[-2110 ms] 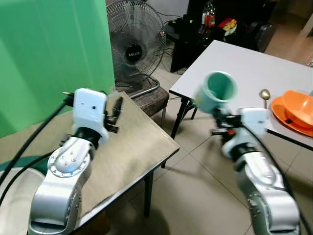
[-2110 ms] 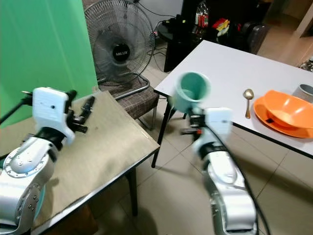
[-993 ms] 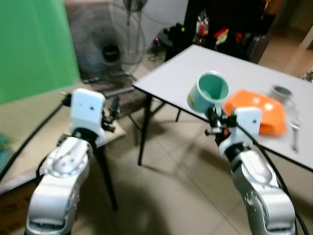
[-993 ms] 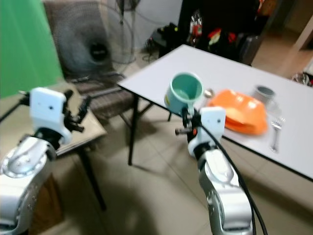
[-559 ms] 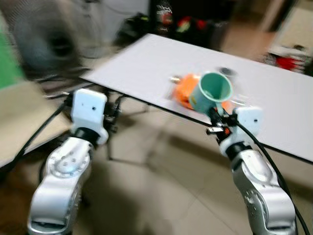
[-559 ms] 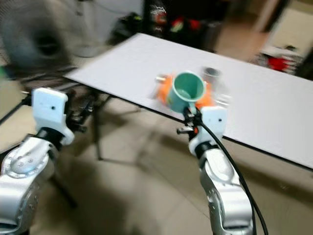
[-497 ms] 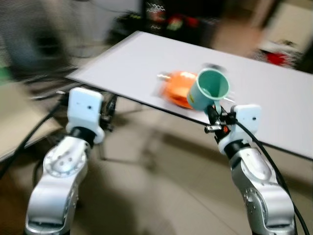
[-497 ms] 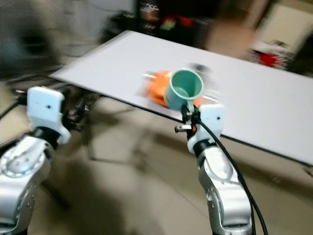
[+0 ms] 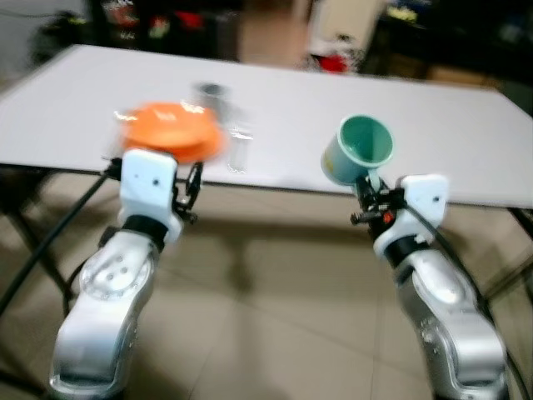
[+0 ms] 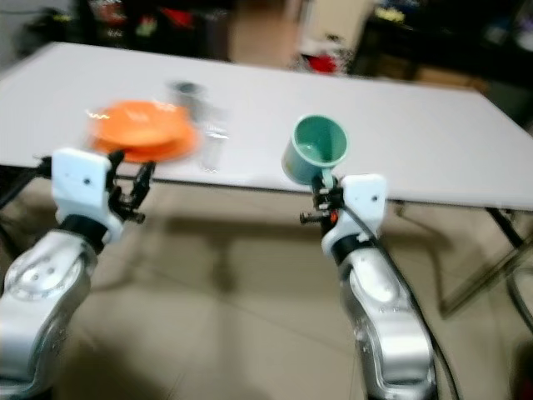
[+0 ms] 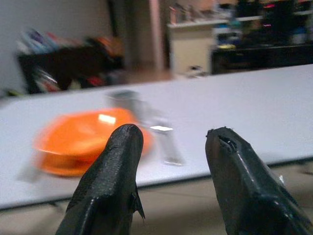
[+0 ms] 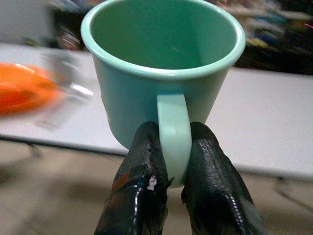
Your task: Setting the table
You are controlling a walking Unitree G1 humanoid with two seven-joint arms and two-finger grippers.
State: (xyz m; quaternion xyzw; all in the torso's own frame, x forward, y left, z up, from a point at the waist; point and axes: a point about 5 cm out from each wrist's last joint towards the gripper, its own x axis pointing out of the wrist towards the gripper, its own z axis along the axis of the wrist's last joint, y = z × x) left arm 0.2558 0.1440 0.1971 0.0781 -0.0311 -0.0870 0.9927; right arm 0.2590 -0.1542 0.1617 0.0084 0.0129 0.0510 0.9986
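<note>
White tabletop (image 9: 433,142) is now lying square across the head views, where a second ago it ran off at an angle: the robot is turning to face it, so placing looks near. The right gripper (image 9: 366,185) is carrying the mint-green ceramic mug (image 9: 356,151) above the near edge. The stacked orange plastic dishes (image 9: 171,129) are smeared by motion.

In the left wrist view, the left gripper (image 11: 171,161) is hanging spread and empty; cutlery beside the dishes is too blurred to name.

In the right wrist view, both fingers (image 12: 142,161) are pinching the mug's handle.
</note>
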